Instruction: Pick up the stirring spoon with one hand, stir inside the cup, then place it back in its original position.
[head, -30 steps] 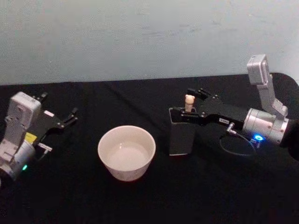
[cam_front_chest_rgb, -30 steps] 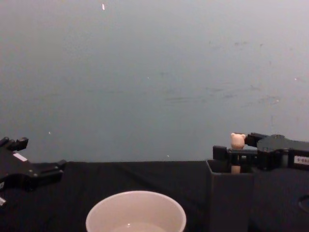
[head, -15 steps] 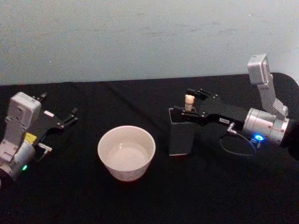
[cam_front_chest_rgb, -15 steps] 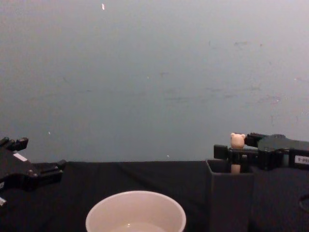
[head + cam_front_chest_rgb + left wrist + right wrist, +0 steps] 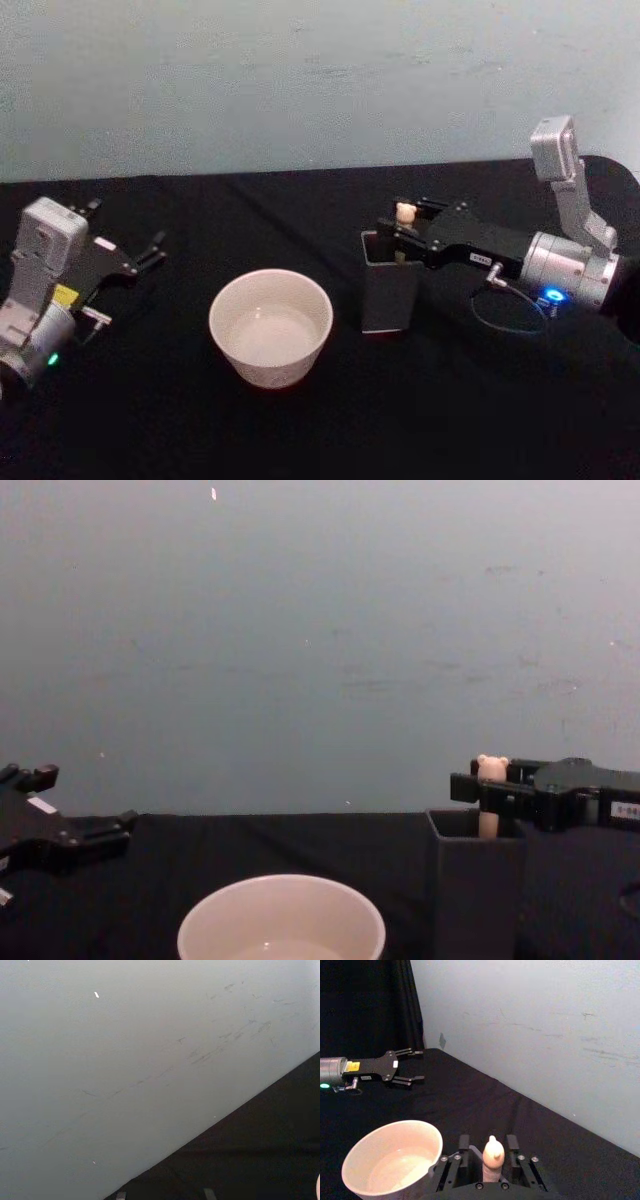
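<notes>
The stirring spoon (image 5: 405,211) stands upright in the dark grey square holder (image 5: 390,295), its bear head (image 5: 491,768) poking above the rim. My right gripper (image 5: 396,222) reaches in level from the right and is closing on the cream handle just below the bear head (image 5: 493,1152), a finger on each side. The spoon's metal bowl is hidden inside the holder (image 5: 475,900). The wide off-white cup (image 5: 270,370) sits left of the holder, a little liquid in its bottom. My left gripper (image 5: 150,250) rests open at the far left, away from everything.
A black cloth covers the table (image 5: 450,400). A pale blue-grey wall (image 5: 300,80) rises right behind its far edge. A thin cable loops (image 5: 500,310) beside my right wrist. There is free cloth between the cup (image 5: 282,910) and the left gripper (image 5: 405,1066).
The right gripper's fingers have narrowed around the spoon handle and the gripper has stayed in place. The spoon still stands in the holder. The left arm has not moved.
</notes>
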You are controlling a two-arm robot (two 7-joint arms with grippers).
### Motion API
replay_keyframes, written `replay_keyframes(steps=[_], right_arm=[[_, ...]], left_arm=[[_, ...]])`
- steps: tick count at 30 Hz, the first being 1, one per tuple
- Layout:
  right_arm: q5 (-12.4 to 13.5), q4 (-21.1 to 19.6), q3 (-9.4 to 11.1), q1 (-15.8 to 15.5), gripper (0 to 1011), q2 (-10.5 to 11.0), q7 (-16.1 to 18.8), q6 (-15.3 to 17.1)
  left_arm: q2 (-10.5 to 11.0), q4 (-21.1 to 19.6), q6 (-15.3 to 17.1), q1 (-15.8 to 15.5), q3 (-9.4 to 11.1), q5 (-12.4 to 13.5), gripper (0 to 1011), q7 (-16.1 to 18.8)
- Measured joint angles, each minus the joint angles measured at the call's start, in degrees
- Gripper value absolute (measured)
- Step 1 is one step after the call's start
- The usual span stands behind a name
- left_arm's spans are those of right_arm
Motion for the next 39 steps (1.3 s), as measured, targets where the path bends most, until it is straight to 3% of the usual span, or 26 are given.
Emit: replay_keyframes(steps=[7,10,26,39], right_arm=[[0.0,0.0,0.0,0.0,250,0.0,0.0,0.0],[0.0,0.0,0.0,0.0,212,0.0,0.0,0.0],[0.0,-0.1,0.0,-0.1,212,0.0,0.0,-0.1],[1.2,-5.5,1.4,-1.4,212,0.9,-1.1,-1.1]], left_arm=[[0.0,0.0,0.0,0.0,0.0,0.0,1001,0.0],[0.0,0.0,0.0,0.0,0.0,0.0,1001,0.0],[0.0,0.0,0.0,0.0,0.0,0.0,1001,0.0],[0.0,0.0,0.0,0.0,0.0,0.0,1001,0.0]])
